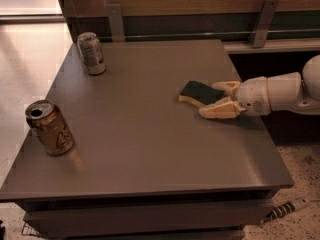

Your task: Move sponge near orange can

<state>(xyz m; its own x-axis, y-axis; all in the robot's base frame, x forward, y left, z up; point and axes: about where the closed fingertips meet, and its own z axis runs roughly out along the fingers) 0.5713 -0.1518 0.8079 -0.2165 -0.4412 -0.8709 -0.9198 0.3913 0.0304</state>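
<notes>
- the gripper (210, 100) reaches in from the right side of the table (150, 154), low above the top.
- its fingers (222, 111) are spread, one on the far side and one on the near side of the right end of the sponge (197, 91). the sponge does not look squeezed, so i judge the grip is not closed yet.
- the sponge lies flat, right of the middle of the table, with the green side up.
- the orange can (50, 129) stands near the left near corner, well apart from the sponge.
- a silver can (91, 53) stands at the far left corner.
- the sponge is probably light and soft. it will give under pressure, so the jaws should close across its short width, deep enough that it does not slip out.
- it cannot break.
</notes>
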